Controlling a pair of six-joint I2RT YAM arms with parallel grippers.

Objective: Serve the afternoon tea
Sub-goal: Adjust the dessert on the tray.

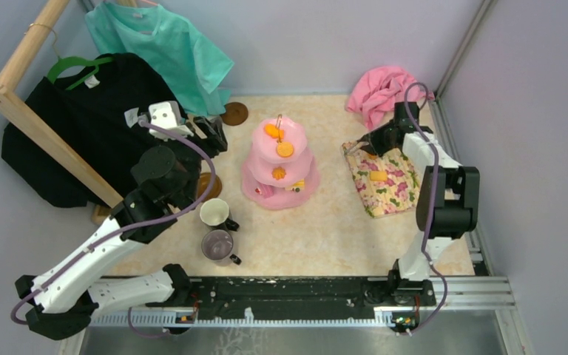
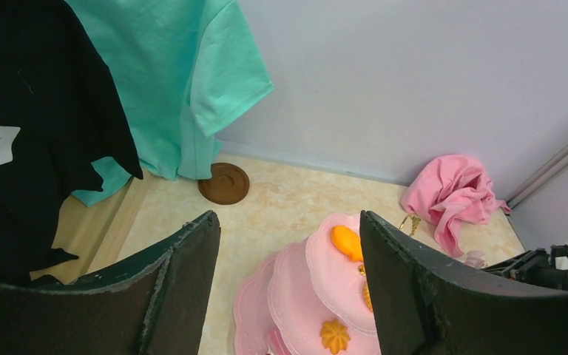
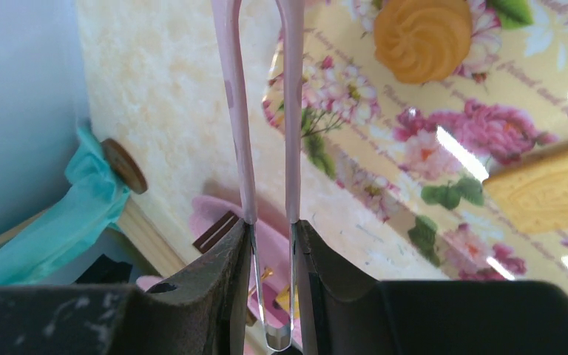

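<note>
Nearest the arm bases stand two mugs, just beside each other: a grey-purple mug (image 1: 218,244) and a white mug (image 1: 214,213). Mid-table stands one pink three-tier cake stand (image 1: 259,164) with a gold loop, carrying three orange snacks (image 1: 285,149) and a yellow snack (image 1: 298,185). To its right, the right gripper (image 3: 274,244) clamps pink tongs (image 3: 290,111) over the floral mat (image 1: 396,194), which bears one swirl cookie (image 3: 423,37) and one rectangular biscuit (image 3: 547,196). The left gripper (image 2: 288,229) gapes wide, empty. One brown saucer (image 1: 234,113) lies farthest back.
</note>
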